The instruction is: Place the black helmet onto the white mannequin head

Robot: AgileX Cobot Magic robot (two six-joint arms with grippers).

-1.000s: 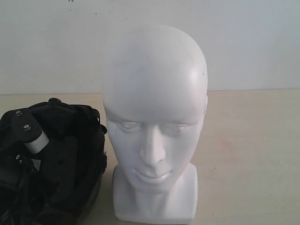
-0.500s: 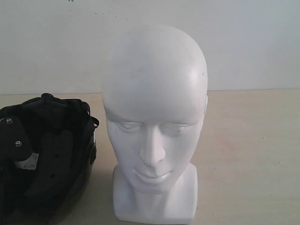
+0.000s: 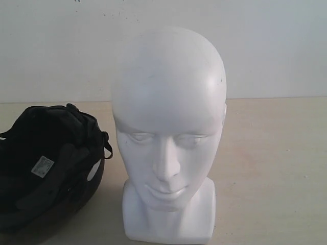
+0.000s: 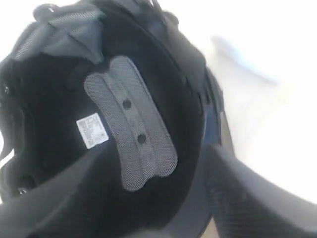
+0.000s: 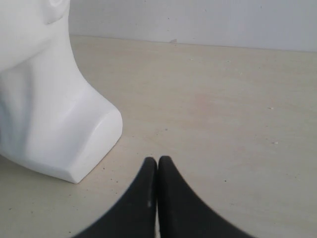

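Note:
The black helmet (image 3: 51,163) lies at the left of the exterior view, its padded inside and small white label (image 3: 42,166) turned toward the camera. The white mannequin head (image 3: 168,117) stands upright at the centre, just right of the helmet. In the left wrist view the helmet (image 4: 129,124) fills the picture. My left gripper (image 4: 158,168) is open above the helmet, clear of it. My right gripper (image 5: 157,161) is shut and empty, low over the table beside the head's neck base (image 5: 74,139). Neither gripper shows in the exterior view.
A pale wooden table (image 3: 271,168) runs to a white wall (image 3: 276,46) behind. Bare tabletop stretches to the right of the head.
The helmet has shifted left and turned, and its label now shows in full. My left gripper, seen inside the helmet earlier, has slid out of the exterior view. The head has not moved.

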